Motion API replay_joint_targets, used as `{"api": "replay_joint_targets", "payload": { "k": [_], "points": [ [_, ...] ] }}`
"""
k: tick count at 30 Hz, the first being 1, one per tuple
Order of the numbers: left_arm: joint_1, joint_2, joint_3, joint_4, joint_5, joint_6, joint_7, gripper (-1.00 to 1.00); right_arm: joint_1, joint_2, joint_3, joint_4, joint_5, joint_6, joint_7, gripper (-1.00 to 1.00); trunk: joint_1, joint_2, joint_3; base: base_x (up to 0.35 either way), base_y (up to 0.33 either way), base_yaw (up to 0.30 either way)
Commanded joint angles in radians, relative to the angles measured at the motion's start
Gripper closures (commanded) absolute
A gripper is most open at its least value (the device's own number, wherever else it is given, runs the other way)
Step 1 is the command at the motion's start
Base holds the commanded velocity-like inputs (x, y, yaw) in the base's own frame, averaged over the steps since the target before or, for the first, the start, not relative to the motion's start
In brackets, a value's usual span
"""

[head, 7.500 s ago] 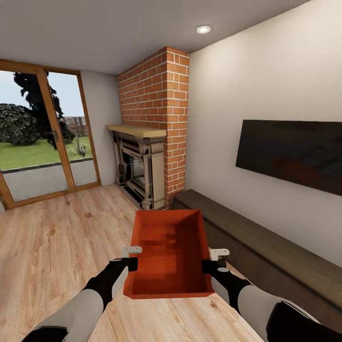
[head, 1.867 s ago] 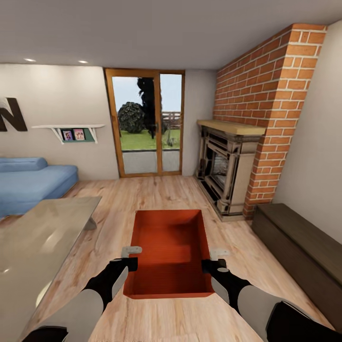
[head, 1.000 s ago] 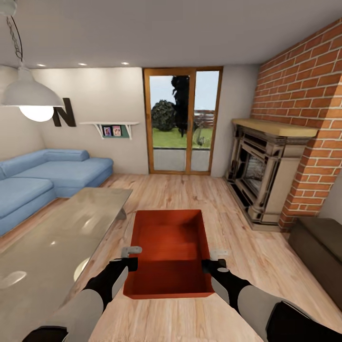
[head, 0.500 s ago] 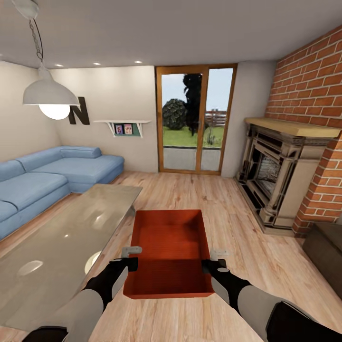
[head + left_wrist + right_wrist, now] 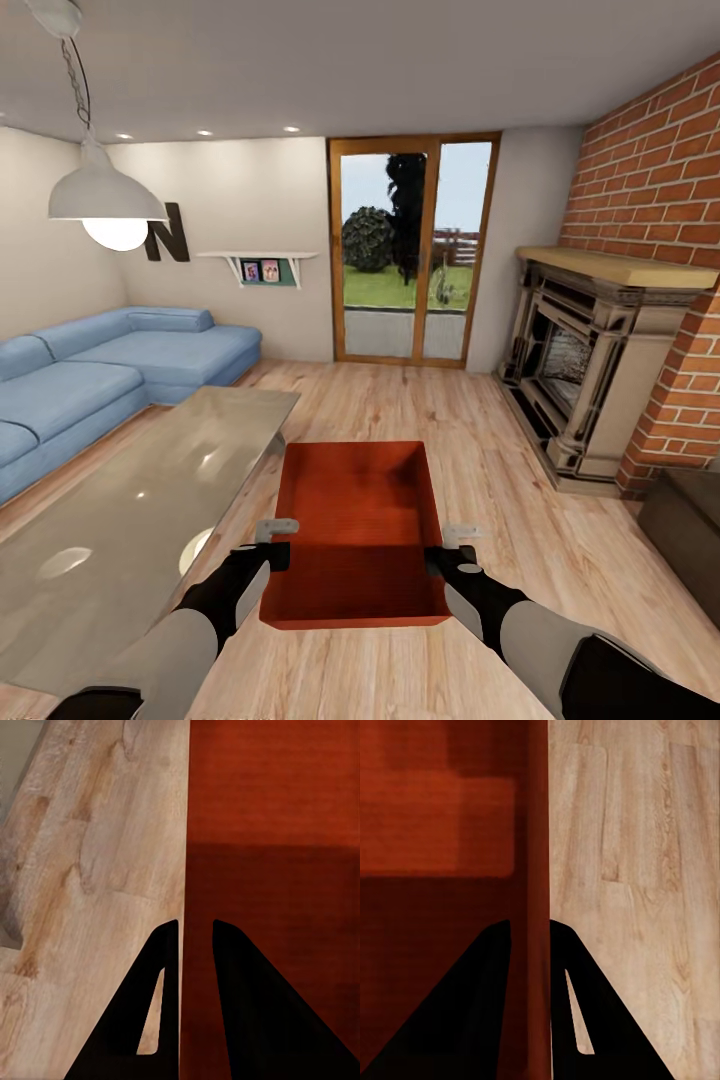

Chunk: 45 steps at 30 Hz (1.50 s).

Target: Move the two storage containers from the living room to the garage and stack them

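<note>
I hold one orange-red storage container (image 5: 358, 530) in front of me above the light wood plank floor (image 5: 430, 420) of the living room. My left gripper (image 5: 276, 541) is shut on its left wall and my right gripper (image 5: 448, 546) is shut on its right wall. In the left wrist view the dark fingers (image 5: 161, 967) pinch the thin container wall (image 5: 184, 870). In the right wrist view the fingers (image 5: 495, 967) clamp the other wall (image 5: 537, 870). The container (image 5: 277, 832) is empty inside. The garage is out of view.
A glass-topped table (image 5: 130, 500) stands close at my left. Behind it is a blue sofa (image 5: 110, 370). A brick fireplace (image 5: 600, 370) and a dark low cabinet (image 5: 685, 525) are at the right. Wood-framed glass doors (image 5: 412, 265) lie ahead. A pendant lamp (image 5: 105, 200) hangs at upper left.
Over the earlier frames the view swung left, from the fireplace and TV wall to the sofa and table. Since half a second ago nothing has shifted. Both grippers stay shut on the container.
</note>
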Motion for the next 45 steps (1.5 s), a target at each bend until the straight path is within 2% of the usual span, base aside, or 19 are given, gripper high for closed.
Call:
{"api": "replay_joint_targets", "payload": {
  "k": [1,18,45],
  "points": [
    [-0.001,0.001,0.01,0.001,-0.014,0.009,0.017,1.0,-0.001,-0.022,0.025,0.0,0.009,-0.009,-0.033,1.0,0.0,-0.002,-0.002,0.0,0.0,0.075],
    [-0.001,0.001,0.01,0.001,-0.014,0.009,0.017,1.0,-0.001,-0.022,0.026,0.0,0.009,-0.008,-0.033,1.0,0.0,-0.002,-0.014,0.0,0.0,0.07],
    [-0.001,0.001,0.01,0.001,-0.014,0.008,0.017,1.0,-0.001,-0.022,0.026,0.0,0.009,-0.007,-0.034,1.0,0.0,-0.002,-0.014,0.0,0.0,0.261]
  ]
}}
